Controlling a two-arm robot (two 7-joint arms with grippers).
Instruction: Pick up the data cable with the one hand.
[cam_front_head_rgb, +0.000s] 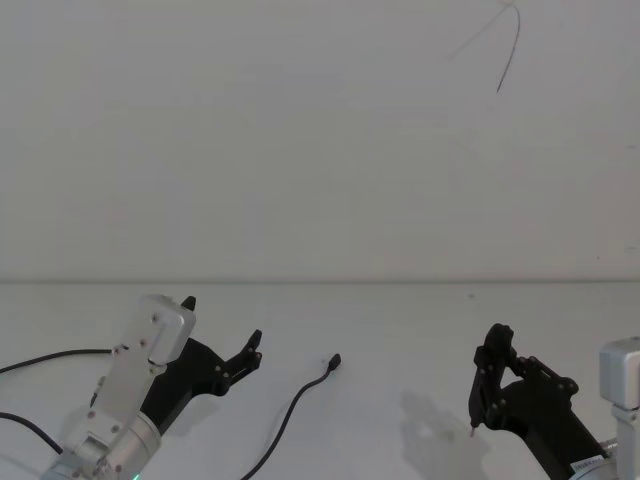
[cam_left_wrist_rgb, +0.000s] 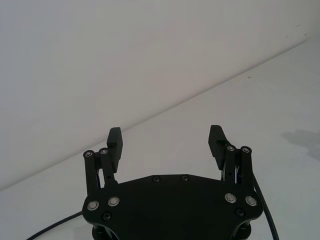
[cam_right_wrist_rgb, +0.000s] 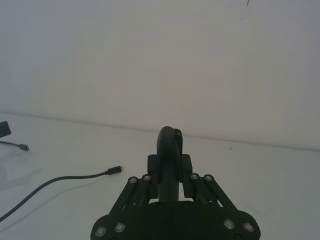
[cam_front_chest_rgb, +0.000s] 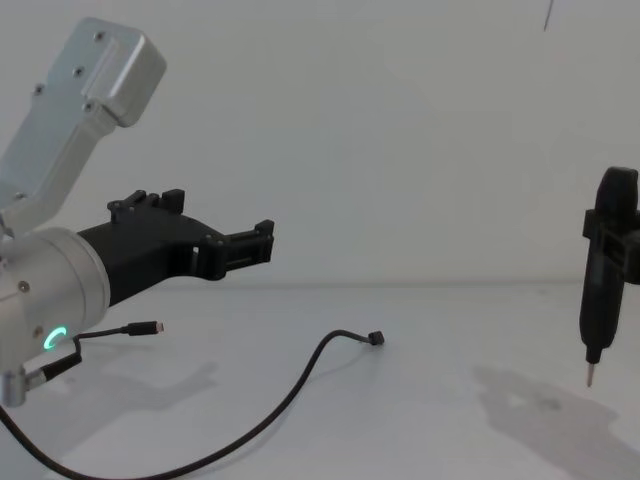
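Head view: left pincer (cam_front_head_rgb: 222, 321) spread wide, empty, above the counter (cam_front_head_rgb: 400, 330), data cable (cam_front_head_rgb: 292, 408) lying near, to its right; right wrist view: right pincer (cam_right_wrist_rgb: 170, 167) clamps a pen tool (cam_right_wrist_rgb: 170, 137); chest view: approach step, next likely a drop onto the data cable (cam_front_chest_rgb: 296, 385), then closing.

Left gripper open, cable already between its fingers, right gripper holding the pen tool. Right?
Not quite. The cable is not between the fingers: it lies loose on the table, apart from the open left gripper, as the chest view shows. The right gripper does hold the pen tool.
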